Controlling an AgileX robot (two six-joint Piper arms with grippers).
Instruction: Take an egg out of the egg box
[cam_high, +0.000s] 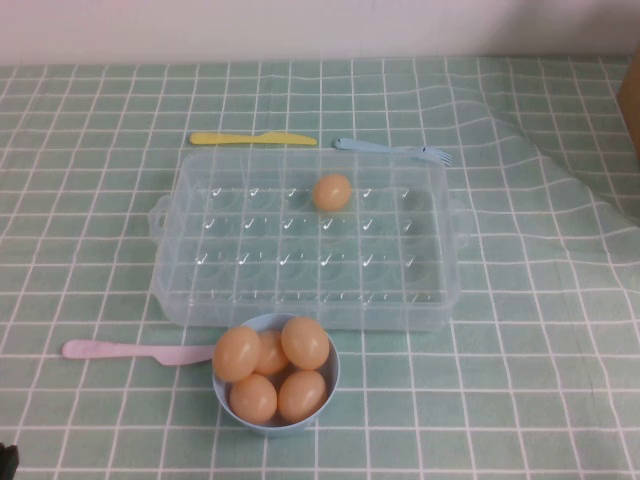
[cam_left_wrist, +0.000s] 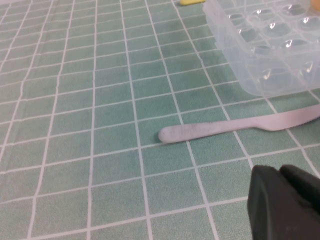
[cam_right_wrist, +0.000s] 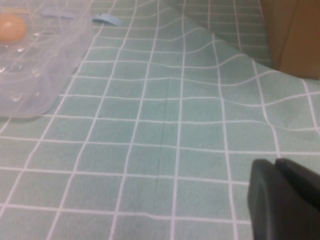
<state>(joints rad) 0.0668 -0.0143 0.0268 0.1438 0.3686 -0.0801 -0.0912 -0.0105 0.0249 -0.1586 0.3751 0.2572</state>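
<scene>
While 1 egg (cam_high: 332, 192) sits in a far-row cell of the clear egg box (cam_high: 200, 290), a careful grab means descending straight over it and pinching gently. Both arms are parked low, well apart from it: left gripper (cam_left_wrist: 285, 205) and right gripper (cam_right_wrist: 285, 200); both are closed.

- One egg box (cam_high: 190, 290), clear plastic, on the counter (cam_high: 90, 240).
- One egg (cam_high: 332, 192) sitting in a cell of that box.
- One light-blue bowl (cam_high: 325, 392), just in front of the box.
- Five eggs (cam_high: 305, 342) piled in the bowl.
- Two plastic knives: one yellow knife (cam_high: 252, 139), one pink knife (cam_high: 130, 351).
- One blue fork (cam_high: 392, 149).
- Two grippers, only the right one seen solely from its own wrist: left gripper (cam_left_wrist: 285, 205), right gripper (cam_right_wrist: 282, 200).
</scene>
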